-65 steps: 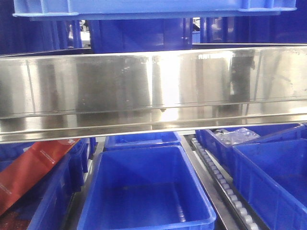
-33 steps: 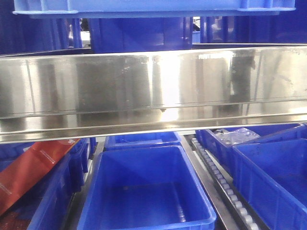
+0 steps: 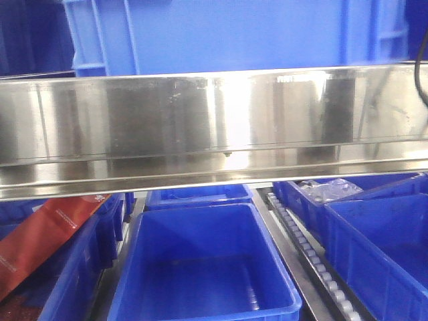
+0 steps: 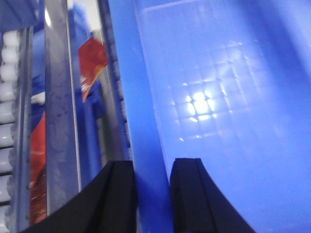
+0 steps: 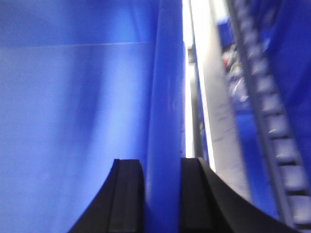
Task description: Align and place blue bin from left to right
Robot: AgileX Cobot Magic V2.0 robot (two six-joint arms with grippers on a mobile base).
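Blue bin (image 3: 234, 33) up top in the front view, behind and above a steel rail (image 3: 214, 127). Clamped at opposite rims: left pincer (image 4: 151, 194) closed on one wall, right pincer (image 5: 163, 194) closed on the other. Below the rail, darker bins (image 3: 207, 267), a roller track (image 3: 314, 261), a red packet (image 3: 40, 234).

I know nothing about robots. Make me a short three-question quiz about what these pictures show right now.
1. True or false: both grippers clamp the blue bin by its rim.
2. What lies left of the empty bin below the steel shelf? A) red pouch B) green bottle C) cardboard box
3. Fill in: the right gripper pinches the bin's ____.

Key: 1 true, see the left gripper; 2 A, the red pouch; 3 rim.
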